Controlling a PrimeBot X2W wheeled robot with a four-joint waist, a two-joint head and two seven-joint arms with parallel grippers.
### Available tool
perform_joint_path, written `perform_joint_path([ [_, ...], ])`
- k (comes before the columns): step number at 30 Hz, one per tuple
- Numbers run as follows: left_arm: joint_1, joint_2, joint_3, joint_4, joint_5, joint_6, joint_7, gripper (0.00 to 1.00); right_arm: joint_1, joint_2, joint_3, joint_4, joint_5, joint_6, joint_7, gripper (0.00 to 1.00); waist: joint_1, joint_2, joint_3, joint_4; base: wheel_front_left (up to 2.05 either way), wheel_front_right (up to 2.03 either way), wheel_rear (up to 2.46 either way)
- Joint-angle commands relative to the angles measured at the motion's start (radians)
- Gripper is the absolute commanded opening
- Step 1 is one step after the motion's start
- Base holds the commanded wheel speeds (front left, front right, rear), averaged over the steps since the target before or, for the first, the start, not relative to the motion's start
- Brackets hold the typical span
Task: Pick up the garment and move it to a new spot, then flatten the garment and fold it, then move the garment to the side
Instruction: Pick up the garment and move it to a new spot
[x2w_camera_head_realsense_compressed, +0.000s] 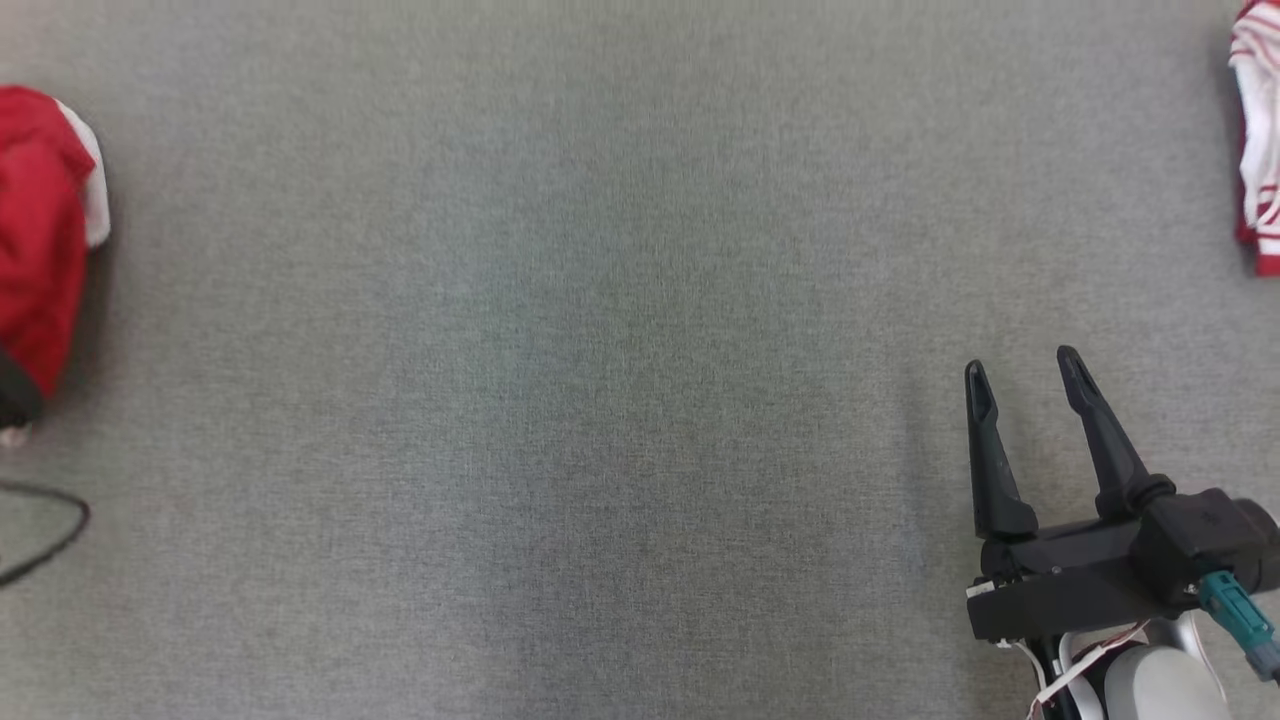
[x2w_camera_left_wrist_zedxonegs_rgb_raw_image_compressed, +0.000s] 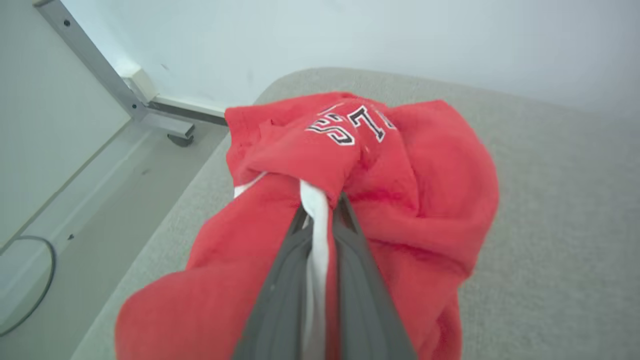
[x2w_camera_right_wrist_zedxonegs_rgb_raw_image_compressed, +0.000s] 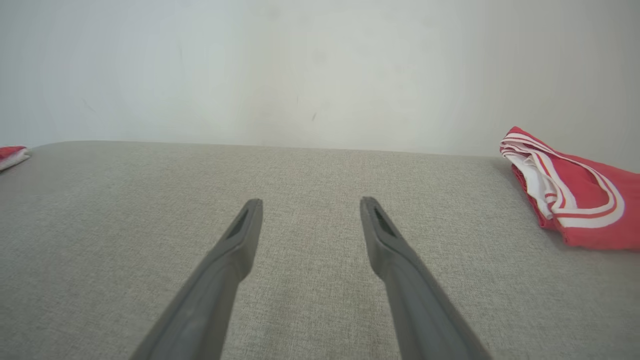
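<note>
With our left fingers (x2w_camera_left_wrist_zedxonegs_rgb_raw_image_compressed: 360, 280) clamped on the garment (x2w_camera_left_wrist_zedxonegs_rgb_raw_image_compressed: 400, 165) at the worktop's (x2w_camera_head_realsense_compressed: 600, 400) left edge and right fingers (x2w_camera_head_realsense_compressed: 1103, 430) apart, we are picking up; next, we judge, lift and carry it centreward.

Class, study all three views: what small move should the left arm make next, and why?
Probably raise the left pincer a little, lifting the red garment off the grey table for carrying. Its fingers are pinched shut on the garment's white trim, and the garment lies crumpled near the table's edge. The right pincer is open and empty.
</note>
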Motion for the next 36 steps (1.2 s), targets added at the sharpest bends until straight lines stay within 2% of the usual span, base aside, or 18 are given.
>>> perform_joint_path([
  [1, -0.020, 0.006, -0.004, -0.009, 0.013, 0.003, -0.028, 0.00, 0.008, 0.007, 0.000, 0.007, 0.006, -0.003, -0.007, 1.00, 0.0001, 0.0000, -0.028, 0.003, 0.00, 0.00, 0.00],
  [5, -0.067, 0.012, -0.035, -0.042, 0.043, 0.001, -0.110, 0.00, 0.017, 0.020, 0.003, 0.038, 0.016, -0.003, -0.025, 1.00, 0.0001, 0.0000, -0.066, 0.009, 0.00, 0.00, 0.00],
  [10, -0.130, 0.008, -0.091, -0.119, 0.087, -0.001, -0.163, 0.00, 0.017, 0.031, 0.009, 0.091, 0.036, -0.003, -0.053, 1.00, 0.0001, 0.0000, -0.106, 0.001, 0.00, 0.00, 0.00],
  [19, -0.196, -0.017, -0.203, -0.332, 0.135, -0.002, -0.156, 0.00, 0.026, 0.053, 0.002, 0.200, 0.073, -0.003, -0.110, 1.00, 0.0001, 0.0000, -0.162, -0.074, 0.00, 0.00, 0.00],
  [25, -0.187, -0.091, -0.246, -0.502, 0.112, 0.002, -0.121, 0.00, 0.025, 0.060, -0.004, 0.264, 0.097, -0.003, -0.144, 1.00, 0.0001, 0.0000, -0.174, -0.135, 0.00, 0.00, 0.00],
  [32, -0.097, -0.196, -0.301, -0.658, 0.101, 0.048, -0.096, 0.00, 0.016, 0.063, 0.012, 0.320, 0.128, -0.003, -0.165, 1.00, 0.0001, 0.0000, -0.186, -0.205, 0.00, 0.00, 0.00],
  [36, -0.018, -0.231, -0.334, -0.719, 0.100, 0.079, -0.082, 0.00, 0.012, 0.063, 0.016, 0.338, 0.148, -0.003, -0.171, 1.00, 0.0001, 0.0000, -0.186, -0.234, 0.00, 0.00, 0.00],
])
